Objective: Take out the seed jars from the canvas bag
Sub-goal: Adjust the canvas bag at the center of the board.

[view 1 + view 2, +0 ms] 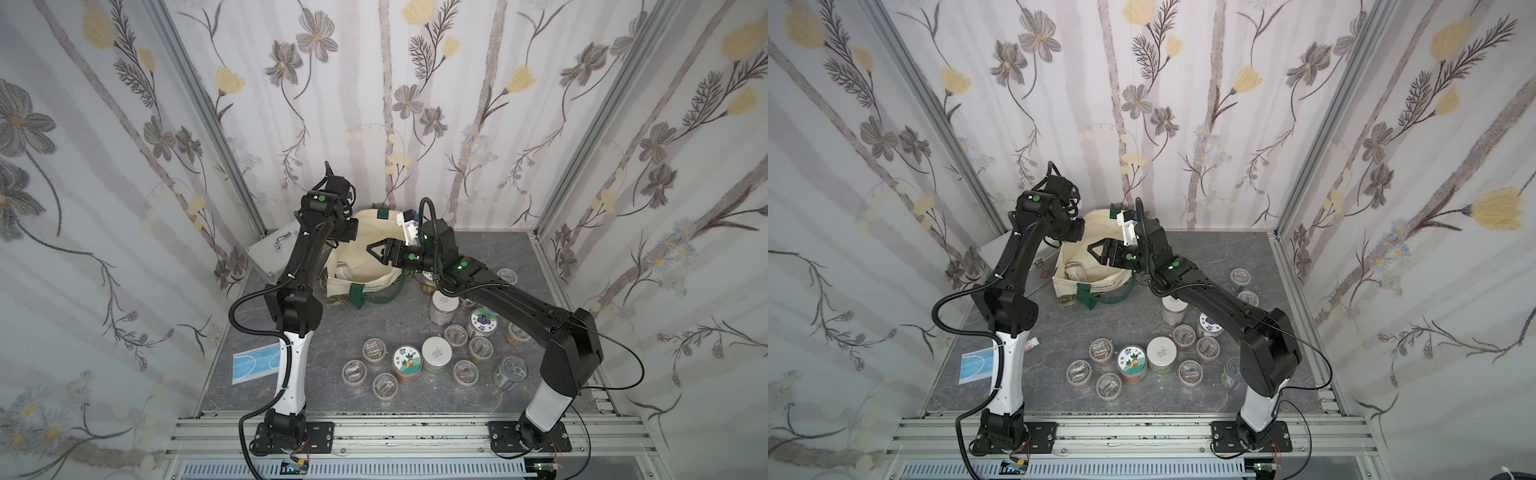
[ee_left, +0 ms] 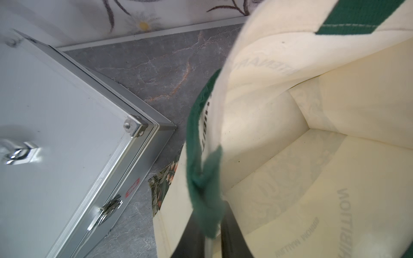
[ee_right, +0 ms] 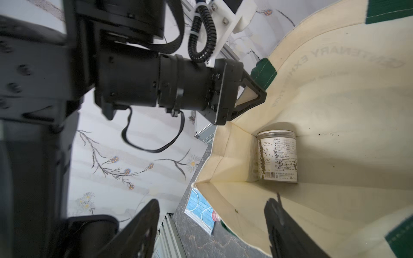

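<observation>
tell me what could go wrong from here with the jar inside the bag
The left end effector grips only the green handle; the soft canvas bag could sag or slip and close the mouth.
The seed jar sits tucked in a bag corner; the open right end effector may push it or snag fabric.
The right arm hangs over jars on the table and could topple them.

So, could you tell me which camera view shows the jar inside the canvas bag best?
The right wrist view: the jar shows whole, lid and printed label, inside the canvas bag. Both top views catch only a glimpse of it through the bag's mouth. The left wrist view shows bag lining but no jar.
</observation>
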Robot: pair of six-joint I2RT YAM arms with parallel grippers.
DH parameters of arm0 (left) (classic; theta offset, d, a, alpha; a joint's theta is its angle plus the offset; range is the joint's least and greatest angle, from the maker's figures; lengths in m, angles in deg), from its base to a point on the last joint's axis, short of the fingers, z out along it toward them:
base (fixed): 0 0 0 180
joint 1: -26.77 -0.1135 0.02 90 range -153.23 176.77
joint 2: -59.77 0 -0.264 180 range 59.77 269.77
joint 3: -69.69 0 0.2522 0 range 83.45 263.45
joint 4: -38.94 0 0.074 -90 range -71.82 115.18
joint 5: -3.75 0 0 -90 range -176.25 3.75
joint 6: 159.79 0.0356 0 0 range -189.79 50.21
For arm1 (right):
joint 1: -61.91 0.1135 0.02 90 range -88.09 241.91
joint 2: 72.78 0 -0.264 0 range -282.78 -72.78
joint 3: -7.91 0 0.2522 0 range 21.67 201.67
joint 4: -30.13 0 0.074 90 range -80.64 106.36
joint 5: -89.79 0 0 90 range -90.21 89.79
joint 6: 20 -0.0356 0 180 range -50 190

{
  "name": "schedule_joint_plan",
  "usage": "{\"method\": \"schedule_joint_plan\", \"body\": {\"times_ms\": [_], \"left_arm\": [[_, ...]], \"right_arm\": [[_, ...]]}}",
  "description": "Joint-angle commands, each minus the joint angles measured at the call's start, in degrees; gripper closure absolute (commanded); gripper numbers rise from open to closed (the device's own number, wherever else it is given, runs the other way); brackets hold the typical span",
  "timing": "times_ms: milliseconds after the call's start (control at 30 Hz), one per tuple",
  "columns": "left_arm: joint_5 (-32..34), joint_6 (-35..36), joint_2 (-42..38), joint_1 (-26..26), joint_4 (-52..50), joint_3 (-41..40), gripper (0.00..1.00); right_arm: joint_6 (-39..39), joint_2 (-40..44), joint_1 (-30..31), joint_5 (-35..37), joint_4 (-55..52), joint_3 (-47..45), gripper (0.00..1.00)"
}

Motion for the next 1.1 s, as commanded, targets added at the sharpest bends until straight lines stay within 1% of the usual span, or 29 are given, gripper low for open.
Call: {"method": "schedule_joint_plan", "body": {"times_ms": [0, 67, 133, 233, 333, 467, 567, 700, 767, 800, 833, 933, 967, 1067], "left_arm": [[6.9, 3.7, -8.7, 2.3, 13.1, -12.9, 0.89], [8.7, 4.2, -15.7, 3.3, 22.5, -24.8, 0.95], [9.6, 4.2, -21.1, 3.8, 30.1, -33.8, 0.99], [9.8, 4.3, -27.8, 4.4, 38.8, -44.9, 1.00], [11.6, 5.7, -32.9, 6.3, 46.8, -54.3, 1.00], [13.9, 7.5, -38.3, 8.6, 55.3, -63.2, 1.00], [14.8, 7.6, -41.9, 9.6, 59.1, -68.2, 1.00], [14.7, 7.1, -47.1, 10.2, 63.6, -74.4, 1.00], [13.6, 6.5, -49.7, 10.3, 65.5, -77.4, 1.00], [13.2, 6.3, -50.7, 10.3, 66.2, -78.5, 1.00], [12.9, 6.0, -51.7, 10.3, 66.7, -79.6, 1.00], [11.9, 5.7, -53.4, 10.4, 67.1, -81.5, 1.00], [11.6, 5.7, -53.7, 10.4, 67.0, -81.9, 1.00], [10.6, 6.0, -53.7, 10.4, 66.5, -82.2, 1.00]], "right_arm": [[2.3, -3.5, 0.8, 1.2, -2.9, 2.8, 0.28], [3.4, -5.5, 1.8, 2.8, -4.1, 3.4, 0.30], [4.2, -7.0, 2.3, 4.9, -5.5, 2.9, 0.34], [4.4, -7.8, 5.1, 7.8, -4.8, -1.0, 0.39], [3.2, -8.8, 6.4, 8.7, -2.0, -5.3, 0.45], [2.0, -10.6, 7.6, 8.9, 0.9, -8.3, 0.49], [1.5, -11.1, 8.0, 10.2, 1.9, -9.6, 0.50], [0.6, -10.3, 7.9, 12.8, 4.5, -12.3, 0.51], [0.1, -9.7, 7.8, 13.3, 7.8, -14.1, 0.51], [-0.1, -9.5, 7.8, 13.2, 9.3, -14.6, 0.49], [-0.2, -9.3, 7.7, 13.3, 10.8, -15.0, 0.46], [1.6, -9.3, 7.4, 13.6, 14.7, -14.6, 0.31], [2.8, -9.9, 7.3, 13.5, 15.6, -13.9, 0.27], [6.8, -13.0, 6.7, 12.3, 16.3, -9.8, 0.16]]}}
